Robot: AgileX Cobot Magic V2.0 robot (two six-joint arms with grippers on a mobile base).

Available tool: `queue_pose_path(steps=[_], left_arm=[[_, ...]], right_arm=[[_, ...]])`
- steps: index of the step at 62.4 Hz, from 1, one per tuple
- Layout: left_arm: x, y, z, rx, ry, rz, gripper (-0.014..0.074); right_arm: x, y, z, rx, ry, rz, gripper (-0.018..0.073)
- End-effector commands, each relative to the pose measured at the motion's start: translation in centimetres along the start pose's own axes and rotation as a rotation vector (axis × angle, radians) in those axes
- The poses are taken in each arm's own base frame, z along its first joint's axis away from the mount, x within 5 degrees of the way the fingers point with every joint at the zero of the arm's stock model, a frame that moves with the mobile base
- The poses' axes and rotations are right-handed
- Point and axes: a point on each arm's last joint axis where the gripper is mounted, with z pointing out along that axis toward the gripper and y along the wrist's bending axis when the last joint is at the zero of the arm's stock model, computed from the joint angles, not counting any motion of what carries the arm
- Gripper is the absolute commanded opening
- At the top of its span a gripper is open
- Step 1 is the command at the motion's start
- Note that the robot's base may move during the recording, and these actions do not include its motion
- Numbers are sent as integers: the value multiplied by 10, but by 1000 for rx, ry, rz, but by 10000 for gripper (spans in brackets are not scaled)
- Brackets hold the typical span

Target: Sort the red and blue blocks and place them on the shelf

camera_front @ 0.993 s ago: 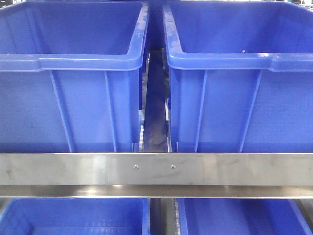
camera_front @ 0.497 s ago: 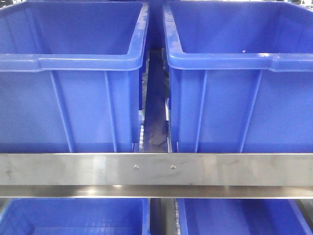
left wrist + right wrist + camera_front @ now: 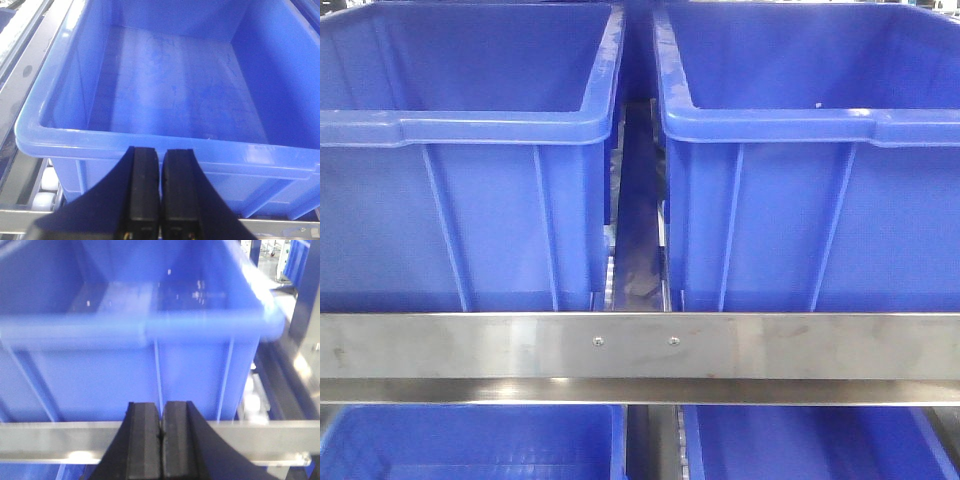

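We are finding neither the red block nor the blue one in any view, so where they lie from either arm cannot be told; the bin interiors we can see are holding no cube. We are facing the shelf, its brushed front rail (image 3: 640, 345) running level beneath two large blue bins, the left bin (image 3: 470, 180) and the right bin (image 3: 810, 180), side by side with a narrow gap between. Our left gripper (image 3: 161, 187) is hovering just before an empty bin's (image 3: 170, 95) near rim, pads slightly apart with nothing between them. Our right gripper (image 3: 161, 437) is sitting lower, level with a rail (image 3: 60, 440), closed and likewise empty, facing a blurred bin wall (image 3: 125, 375).
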Motion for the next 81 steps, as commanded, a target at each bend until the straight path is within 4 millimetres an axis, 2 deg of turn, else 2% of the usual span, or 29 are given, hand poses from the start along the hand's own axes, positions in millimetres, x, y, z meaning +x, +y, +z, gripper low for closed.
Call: queue_pose_path(steps=[1, 17, 81], left_arm=[[-16, -6, -3, 50, -99, 2, 123], [-16, -6, -3, 50, -99, 2, 123], [-16, -6, -3, 50, -99, 2, 123]], right_arm=[[-14, 1, -2, -11, -120, -9, 49], [-5, 0, -1, -12, -151, -9, 49], [-6, 0, -1, -9, -160, -7, 49]])
